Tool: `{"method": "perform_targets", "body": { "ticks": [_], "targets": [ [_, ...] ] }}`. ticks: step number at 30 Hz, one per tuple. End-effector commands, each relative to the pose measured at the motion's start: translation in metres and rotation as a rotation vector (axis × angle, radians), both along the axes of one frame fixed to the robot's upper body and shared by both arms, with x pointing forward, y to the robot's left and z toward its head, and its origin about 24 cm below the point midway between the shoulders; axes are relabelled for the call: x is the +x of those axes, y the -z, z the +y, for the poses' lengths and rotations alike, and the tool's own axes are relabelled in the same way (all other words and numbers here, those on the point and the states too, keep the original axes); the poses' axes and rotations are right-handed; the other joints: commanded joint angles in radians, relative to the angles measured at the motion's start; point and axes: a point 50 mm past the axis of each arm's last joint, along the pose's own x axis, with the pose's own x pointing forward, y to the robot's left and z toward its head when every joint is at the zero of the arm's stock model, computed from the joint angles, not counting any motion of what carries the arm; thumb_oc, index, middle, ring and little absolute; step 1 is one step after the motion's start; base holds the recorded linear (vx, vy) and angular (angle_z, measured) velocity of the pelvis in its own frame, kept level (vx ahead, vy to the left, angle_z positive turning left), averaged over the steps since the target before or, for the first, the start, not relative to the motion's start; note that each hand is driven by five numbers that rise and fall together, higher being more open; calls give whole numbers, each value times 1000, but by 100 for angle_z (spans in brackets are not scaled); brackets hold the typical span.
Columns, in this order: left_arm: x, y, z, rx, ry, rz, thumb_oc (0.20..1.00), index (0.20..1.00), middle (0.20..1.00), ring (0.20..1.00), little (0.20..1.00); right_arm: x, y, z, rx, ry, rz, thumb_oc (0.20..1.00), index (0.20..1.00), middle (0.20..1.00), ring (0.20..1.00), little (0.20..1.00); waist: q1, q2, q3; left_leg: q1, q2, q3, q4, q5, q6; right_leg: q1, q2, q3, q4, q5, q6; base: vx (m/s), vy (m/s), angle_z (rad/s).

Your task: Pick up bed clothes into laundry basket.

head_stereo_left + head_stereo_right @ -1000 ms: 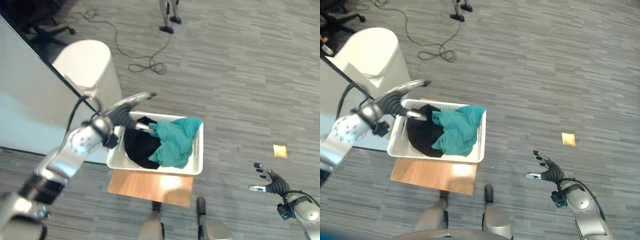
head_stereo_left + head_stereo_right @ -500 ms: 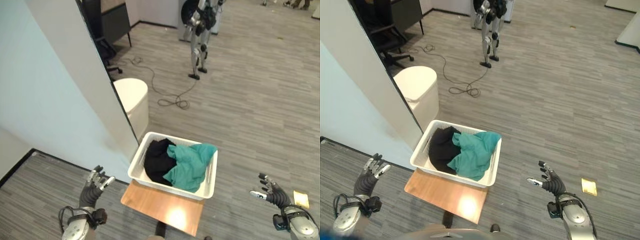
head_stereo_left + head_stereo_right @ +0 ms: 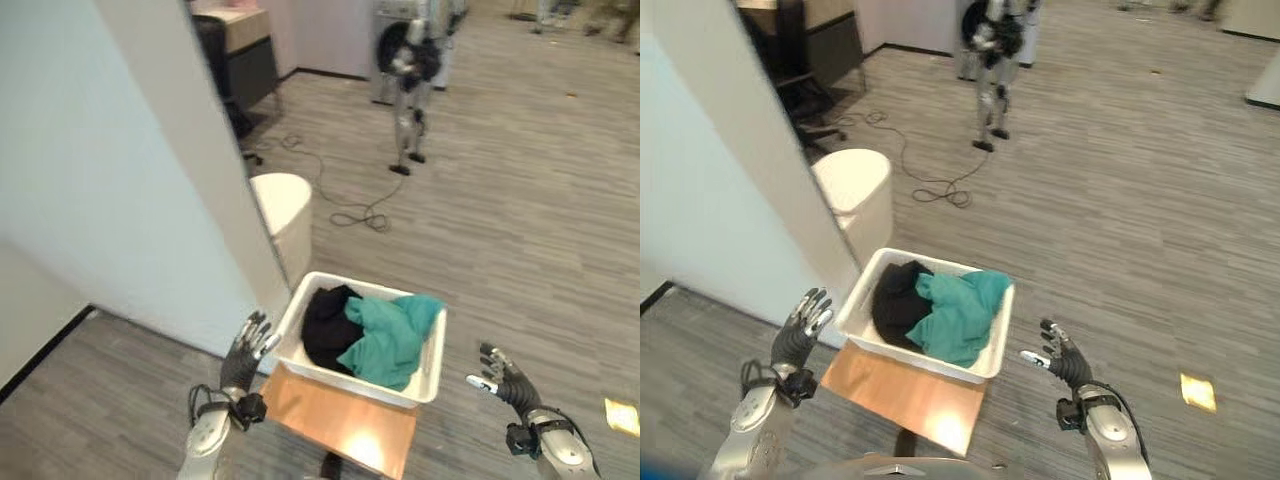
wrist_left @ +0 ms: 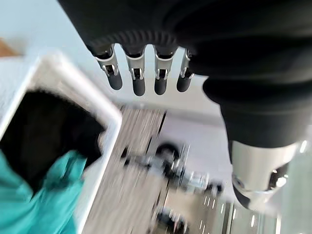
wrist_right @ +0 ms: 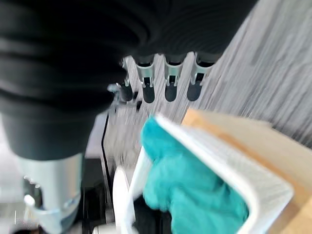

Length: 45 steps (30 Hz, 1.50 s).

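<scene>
The left robot hand (image 3: pixel 800 335) is hovering with fingers spread, empty, beside the white laundry basket (image 3: pixel 862 300). The right robot hand (image 3: pixel 1060 358) is doing the same at the basket's other side. Between them, teal clothes (image 3: pixel 955 318) and black clothes (image 3: pixel 896 300) are lying inside the basket on the small wooden table (image 3: pixel 902 398). No writing is legible.

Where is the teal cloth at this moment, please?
In the eye views the teal cloth lies inside the white laundry basket, on its right side, against the black cloth. The basket stands on a small wooden table.
</scene>
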Motion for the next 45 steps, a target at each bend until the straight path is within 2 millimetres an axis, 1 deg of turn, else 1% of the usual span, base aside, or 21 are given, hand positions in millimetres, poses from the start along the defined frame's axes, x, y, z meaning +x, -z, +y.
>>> {"method": "perform_targets", "body": {
  "ticks": [1,2,4,7,9,12,15,16,17,20,21,22,27,31,32,33,35,37,39,41,45],
  "targets": [
    [-1,-30,41,99,-98,-127,1000,1000,1000,1000,1000,35,-35,4,25,-20,-227,1000,1000,1000,1000,1000,35,-117,12,2,-64,137,44,-36,45,-32,5,59,-96,133,3,-83,-73,252],
    [-4,-28,41,80,-105,-122,1000,1000,1000,1000,1000,31,-34,-1,8,-12,-217,1000,1000,1000,1000,1000,43,-122,12,-23,-90,61,41,-5,41,-3,64,95,-75,100,-31,-72,-61,95],
    [-10,-23,44,77,-134,-100,1000,1000,1000,1000,1000,31,-35,-5,-5,0,-214,1000,1000,1000,1000,1000,74,-133,17,-42,-116,4,16,52,23,24,65,53,-132,61,-69,-236,-139,170],
    [-21,-10,44,28,-164,-55,1000,1000,1000,1000,1000,30,-37,-16,-44,18,-212,1000,1000,1000,1000,1000,80,-126,25,-106,-123,-21,-32,144,-21,49,71,13,-255,85,-87,-324,-124,184],
    [-24,-9,45,18,-179,-51,1000,1000,1000,1000,1000,29,-39,-20,-58,23,-214,1000,1000,1000,1000,1000,76,-116,42,-131,-122,-14,-22,148,-32,27,77,-3,-241,98,-88,-269,-22,126],
    [-30,-6,48,10,-192,-32,1000,1000,1000,1000,1000,32,-46,-28,-94,16,-220,1000,1000,1000,1000,1000,47,-158,75,-127,-68,181,153,0,5,-26,8,-54,-216,129,-66,-364,45,67],
    [-30,-5,45,24,-155,-24,1000,1000,1000,1000,1000,24,-43,-32,-82,39,-203,1000,1000,1000,1000,1000,-3,-173,63,-31,54,381,219,-48,23,-50,-47,-169,-241,162,-62,-289,16,113],
    [-27,-7,42,28,-134,-30,1000,1000,1000,1000,1000,18,-41,-34,-70,70,-200,1000,1000,1000,1000,1000,-49,-167,45,54,153,537,208,-58,5,-55,-79,-256,-256,170,-54,-206,36,169],
    [-27,-7,42,28,-134,-30,1000,1000,1000,1000,1000,18,-41,-34,-70,70,-200,1000,1000,1000,1000,1000,-49,-167,45,54,153,537,207,-57,5,-55,-79,-257,-257,170,-55,-213,74,159],
    [-7,-14,29,23,-47,-65,1000,1000,1000,1000,1000,6,-33,-42,-49,177,-190,1000,1000,1000,1000,1000,-140,-120,-6,179,245,901,133,-91,-66,-40,-125,-477,-276,157,-32,-95,125,162],
    [-7,-14,28,22,-45,-65,1000,1000,1000,1000,1000,5,-33,-42,-51,179,-190,1000,1000,1000,1000,1000,-144,-118,-5,179,246,895,133,-92,-67,-36,-124,-483,-277,155,-31,-44,157,235],
    [0,-15,19,8,-9,-75,1000,1000,1000,1000,1000,3,-31,-46,-54,221,-190,1000,1000,1000,1000,1000,-150,-103,-18,175,256,942,122,-105,-78,-26,-147,-564,-269,151,-30,-43,71,222],
    [5,-23,13,4,12,-104,1000,1000,1000,1000,1000,21,-36,-39,-59,184,-224,1000,1000,1000,1000,1000,-129,-91,3,184,156,812,-14,-152,-9,-91,-238,-599,-126,193,21,-64,247,144],
    [-5,-19,25,52,-21,-80,1000,1000,1000,1000,1000,29,-38,-21,-12,92,-241,1000,1000,1000,1000,1000,-110,-97,46,204,69,720,-45,-144,74,-176,-315,-467,95,354,68,-117,247,46],
    [-9,-18,30,65,-41,-74,1000,1000,1000,1000,1000,29,-37,-14,-23,30,-235,1000,1000,1000,1000,1000,-114,-86,61,199,54,634,-44,-136,86,-219,-260,-280,158,367,70,-97,100,94],
    [-9,-18,30,65,-42,-74,1000,1000,1000,1000,1000,29,-37,-13,-23,29,-235,1000,1000,1000,1000,1000,-112,-85,58,194,55,636,-43,-133,86,-223,-258,-279,155,372,68,-40,5,124],
    [-10,-18,30,89,-26,-82,1000,1000,1000,1000,1000,24,-29,-9,-62,-50,-179,1000,1000,1000,1000,1000,-119,-69,38,182,32,492,-40,-118,79,-194,-161,-74,58,310,52,156,-31,152],
    [-9,-22,31,110,-20,-99,1000,1000,1000,1000,1000,23,-29,-5,-40,-76,-176,1000,1000,1000,1000,1000,-118,-63,40,184,27,446,-42,-115,80,-200,-133,-30,18,277,45,155,-20,185],
    [-5,-27,32,132,-27,-128,1000,1000,1000,1000,1000,26,-33,6,19,-142,-204,1000,1000,1000,1000,1000,-89,-77,28,158,-9,292,-36,-105,75,-206,-57,84,-159,243,43,196,-90,156],
    [-4,-26,32,145,-27,-125,1000,1000,1000,1000,1000,26,-31,8,21,-151,-200,1000,1000,1000,1000,1000,-87,-86,28,156,-20,255,-36,-109,75,-186,-55,82,-191,243,36,109,-94,182],
    [-16,-21,35,89,-111,-111,1000,1000,1000,1000,1000,28,-40,20,120,-192,-244,1000,1000,1000,1000,1000,-1,-108,4,127,-4,173,-47,-82,35,-89,-89,-44,-278,223,14,79,-227,157]
  ]
}}
